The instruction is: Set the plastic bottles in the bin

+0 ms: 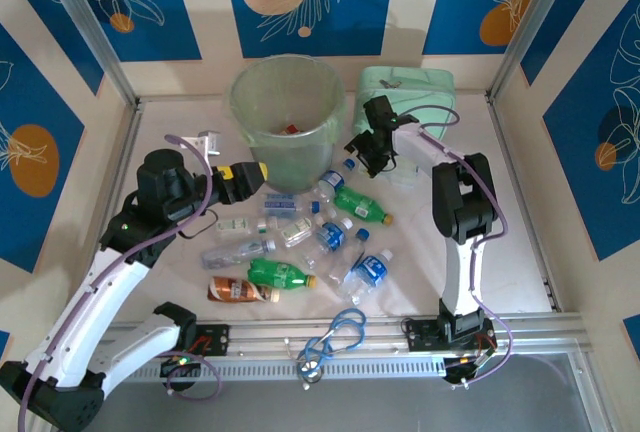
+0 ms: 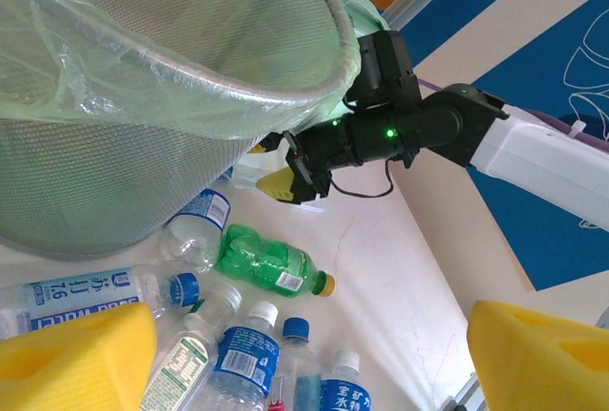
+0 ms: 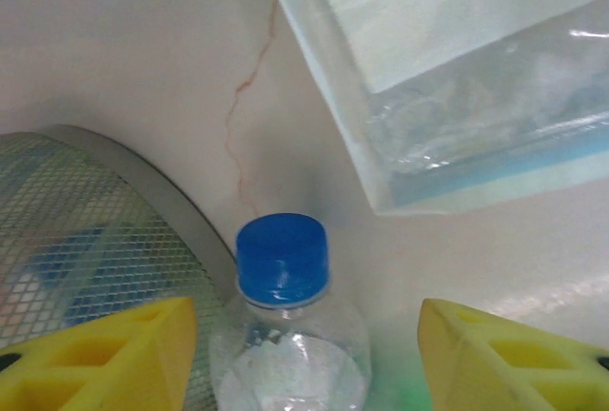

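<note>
The pale, veined table point(image 1: 515, 242) carries the bin point(image 1: 290, 157) at twelve o'clock, a mint zip case point(image 1: 415, 87) at one, and plastic bottles point(image 1: 281, 274) strewn from centre to six.

Bright, even light from above in all views. Overhead view sharp; faint soft shadows on table point(image 1: 520, 252) beside arms point(image 1: 105, 277). Left wrist: sheen on bin point(image 2: 143, 88) liner ahead of pads point(image 2: 76, 359); pads blurred. Right wrist: soft focus overall, bottle point(image 3: 283, 268) between pads hazy, case point(image 3: 457, 68) beyond washed pale.
</note>
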Robot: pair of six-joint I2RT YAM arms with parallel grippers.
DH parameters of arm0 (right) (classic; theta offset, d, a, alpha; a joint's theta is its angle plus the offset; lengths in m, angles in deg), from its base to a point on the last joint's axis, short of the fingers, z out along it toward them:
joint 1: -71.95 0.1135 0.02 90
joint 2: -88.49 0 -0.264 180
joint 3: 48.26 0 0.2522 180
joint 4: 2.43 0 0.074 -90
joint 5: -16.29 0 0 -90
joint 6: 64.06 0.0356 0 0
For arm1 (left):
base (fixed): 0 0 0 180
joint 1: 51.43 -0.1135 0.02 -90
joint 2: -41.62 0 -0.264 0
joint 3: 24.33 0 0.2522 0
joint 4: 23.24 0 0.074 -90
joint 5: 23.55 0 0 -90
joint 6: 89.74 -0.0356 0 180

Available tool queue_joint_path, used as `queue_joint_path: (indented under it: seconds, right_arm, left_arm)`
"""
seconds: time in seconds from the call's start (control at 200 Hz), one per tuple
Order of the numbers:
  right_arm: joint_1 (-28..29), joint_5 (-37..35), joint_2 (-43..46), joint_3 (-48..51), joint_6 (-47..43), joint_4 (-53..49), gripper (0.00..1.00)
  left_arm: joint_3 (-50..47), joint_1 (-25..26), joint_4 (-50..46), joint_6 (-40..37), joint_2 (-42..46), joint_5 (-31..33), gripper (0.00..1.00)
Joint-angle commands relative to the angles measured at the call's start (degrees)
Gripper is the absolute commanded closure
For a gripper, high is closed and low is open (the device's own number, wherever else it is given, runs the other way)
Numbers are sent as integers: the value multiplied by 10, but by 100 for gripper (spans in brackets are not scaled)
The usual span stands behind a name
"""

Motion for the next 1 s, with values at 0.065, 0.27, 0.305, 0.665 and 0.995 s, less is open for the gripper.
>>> queue_joint_path:
  seconds: [0.065, 0.27, 0.305, 0.665, 0.995]
  right_arm:
    - [5, 20, -27, -33, 9, 0, 38]
    - [7, 20, -58, -67, -3, -20, 40]
    - [8, 19, -62, -72, -6, -24, 40]
    - [16, 13, -99, -110, -23, -51, 43]
    - [18, 14, -111, -112, -19, -56, 48]
  left_arm:
    - [-8, 1, 3, -6, 6, -14, 15]
    - [-9, 1, 5, -3, 7, -17, 16]
    - [-9, 1, 4, -3, 6, -17, 16]
    - [-7, 1, 4, -2, 4, -17, 16]
    - [-12, 1, 3, 0, 5, -14, 16]
